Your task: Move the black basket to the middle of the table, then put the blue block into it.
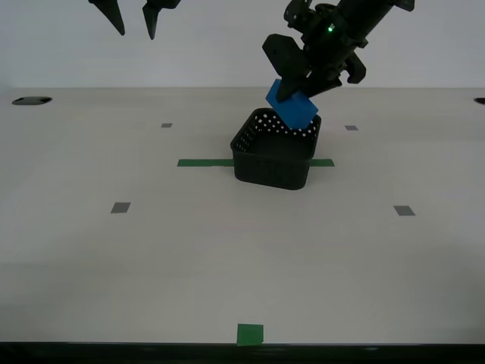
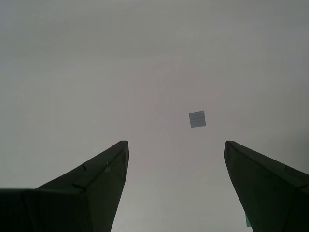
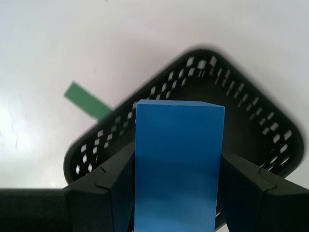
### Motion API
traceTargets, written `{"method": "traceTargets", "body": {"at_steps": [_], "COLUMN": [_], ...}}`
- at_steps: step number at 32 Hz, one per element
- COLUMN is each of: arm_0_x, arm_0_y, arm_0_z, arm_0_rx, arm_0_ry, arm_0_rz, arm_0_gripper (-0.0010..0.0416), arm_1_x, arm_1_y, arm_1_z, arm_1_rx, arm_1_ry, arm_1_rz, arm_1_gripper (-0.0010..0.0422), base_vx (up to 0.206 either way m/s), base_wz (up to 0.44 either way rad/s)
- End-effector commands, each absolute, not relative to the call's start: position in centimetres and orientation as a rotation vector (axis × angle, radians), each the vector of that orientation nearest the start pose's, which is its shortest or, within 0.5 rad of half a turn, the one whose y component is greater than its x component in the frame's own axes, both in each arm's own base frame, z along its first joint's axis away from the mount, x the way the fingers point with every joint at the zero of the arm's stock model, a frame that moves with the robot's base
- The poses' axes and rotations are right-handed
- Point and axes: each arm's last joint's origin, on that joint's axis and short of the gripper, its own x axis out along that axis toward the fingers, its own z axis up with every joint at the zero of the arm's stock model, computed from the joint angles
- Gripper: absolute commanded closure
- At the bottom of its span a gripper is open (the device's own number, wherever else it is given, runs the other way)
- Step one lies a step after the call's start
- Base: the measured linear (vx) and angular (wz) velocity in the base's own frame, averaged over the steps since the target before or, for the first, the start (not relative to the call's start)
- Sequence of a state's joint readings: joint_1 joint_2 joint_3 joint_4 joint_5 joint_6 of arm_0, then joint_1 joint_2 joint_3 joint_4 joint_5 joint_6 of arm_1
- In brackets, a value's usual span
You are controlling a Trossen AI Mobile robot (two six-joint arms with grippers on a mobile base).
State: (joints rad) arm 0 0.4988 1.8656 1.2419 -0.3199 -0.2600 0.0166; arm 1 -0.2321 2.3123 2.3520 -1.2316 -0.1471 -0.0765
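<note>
The black basket (image 1: 274, 154) stands on the table (image 1: 151, 250) near its middle, over the green tape strip (image 1: 203, 162). My first gripper (image 1: 297, 97) is shut on the blue block (image 1: 292, 104) and holds it tilted just above the basket's far rim. In the first wrist view the block (image 3: 177, 164) sits between the fingers (image 3: 111, 183) with the basket (image 3: 251, 121) open below it. My second gripper (image 1: 135, 26) hangs open and empty high at the exterior view's upper left; its wrist view (image 2: 176, 159) shows tabletop with a small grey square.
Small grey squares (image 1: 120, 207) (image 1: 404, 210) (image 1: 351, 127) and a green square (image 1: 250, 334) at the front edge mark the table. A grey square (image 2: 197, 119) shows under my second gripper. A dark hole (image 1: 32, 100) sits at the far left corner.
</note>
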Motion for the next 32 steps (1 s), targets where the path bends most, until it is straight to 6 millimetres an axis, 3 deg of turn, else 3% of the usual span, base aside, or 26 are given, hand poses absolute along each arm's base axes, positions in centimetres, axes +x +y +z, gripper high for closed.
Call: {"method": "traceTargets", "body": {"at_steps": [1,2,3,5,6,7,8,13,17,22,32], "arm_0_x": [33.8,33.9,34.0,34.0,34.0,34.0,34.0,34.0,34.1,34.6,34.6], "arm_0_y": [19.3,19.4,19.4,19.4,19.4,19.4,19.4,19.4,19.3,18.9,18.9], "arm_0_z": [18.9,19.0,19.1,19.1,19.1,19.1,19.1,19.1,19.1,19.2,19.3], "arm_0_rx": [-0.098,-0.096,-0.094,-0.095,-0.094,-0.094,-0.095,-0.095,-0.097,-0.216,-0.213], "arm_0_ry": [0.921,0.905,0.894,0.895,0.895,0.895,0.896,0.895,0.886,0.821,0.812], "arm_0_rz": [0.697,0.699,0.701,0.700,0.701,0.701,0.700,0.701,0.691,0.526,0.527], "arm_0_gripper": [0.0391,0.0361,0.0300,0.0264,0.0207,0.0195,0.0140,0.0043,0.0014,0.0024,0.0050], "arm_1_x": [46.4,46.5,46.4,46.3,46.2,46.1,46.0,46.1,46.2,46.3,46.5], "arm_1_y": [-10.5,-10.5,-10.5,-10.5,-10.5,-10.4,-10.4,-10.4,-10.4,-10.5,-10.5], "arm_1_z": [27.7,27.3,25.6,24.4,23.0,22.7,21.9,21.4,21.4,21.4,21.5], "arm_1_rx": [0.158,0.156,0.163,0.169,0.175,0.177,0.181,0.179,0.177,0.176,0.171], "arm_1_ry": [1.176,1.184,1.234,1.260,1.294,1.299,1.321,1.315,1.298,1.292,1.268], "arm_1_rz": [-0.025,-0.023,-0.018,-0.016,-0.014,-0.014,-0.012,-0.012,-0.014,-0.015,-0.016], "arm_1_gripper": [0.0144,0.0144,0.0144,0.0144,0.0144,0.0144,0.0144,0.0144,0.0144,0.0144,0.0144], "base_vx": [0.000,0.000,0.000,0.000,0.000,0.000,0.000,0.000,0.000,0.000,0.000], "base_wz": [0.000,0.000,0.000,0.000,0.000,0.000,0.000,0.000,0.000,0.000,0.000]}}
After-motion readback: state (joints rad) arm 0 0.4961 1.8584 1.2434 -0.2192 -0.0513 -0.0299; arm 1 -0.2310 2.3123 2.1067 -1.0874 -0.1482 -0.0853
